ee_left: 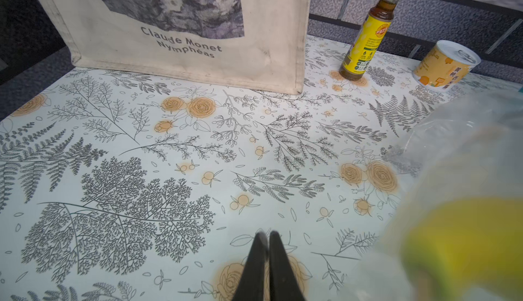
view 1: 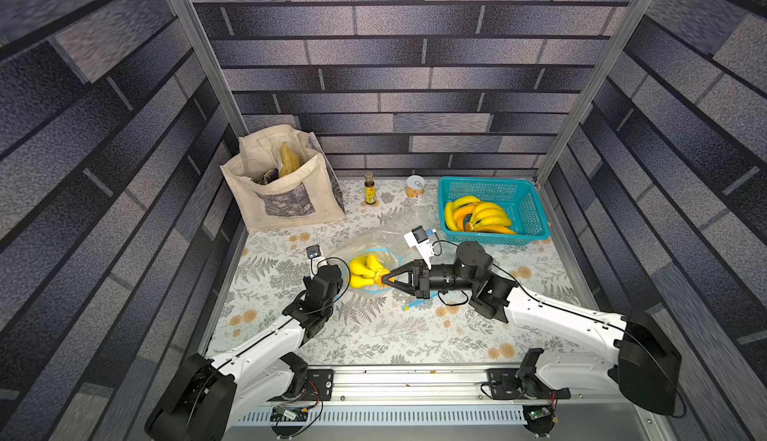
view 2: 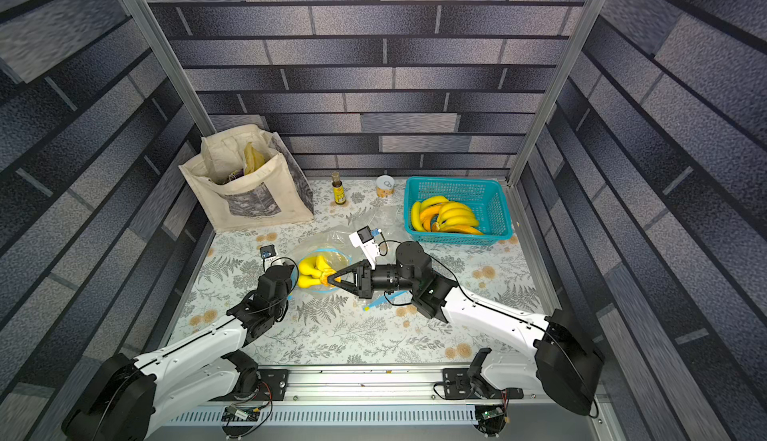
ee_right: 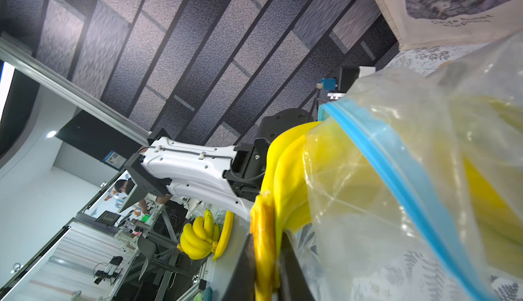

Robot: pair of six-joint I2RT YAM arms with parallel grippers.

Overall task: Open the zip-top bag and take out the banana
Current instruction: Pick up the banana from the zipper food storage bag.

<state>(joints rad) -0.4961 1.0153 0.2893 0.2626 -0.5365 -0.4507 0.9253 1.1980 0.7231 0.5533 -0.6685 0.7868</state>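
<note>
Item: banana (view 1: pixel 365 271), a small yellow bunch joined at one orange-brown stem, held up above the middle of the table (view 1: pixel 394 327), mostly inside the bag (view 1: pixel 388 231). The bag's blue zip strip stands open in a loop around the bunch, and the stem end pokes out toward the right. Holder: the right claw (view 1: pixel 383 279) reaches in from the right and pinches that stem between its two fingers, as the right wrist view shows plainly. The left claw (ee_left: pixel 267 235) sits just left of the bag with its fingers pressed together. We see nothing between them, and we cannot tell whether it touches the plastic. Handling, as we judge it: the bunch is stiff, smooth-skinned and of moderate weight. The stem is the firm place to hold, though narrow, so the bunch may swing or twist. The bag is thin, clear, limp and slippery, and it may cling and drag along unless its far end is pinned. Also listed: a basket (view 1: pixel 527 198) of more bananas at far right, a tote (view 1: pixel 290 210) at far left, and a bottle (view 1: pixel 369 189) and can (view 1: pixel 415 186) between them.
</note>
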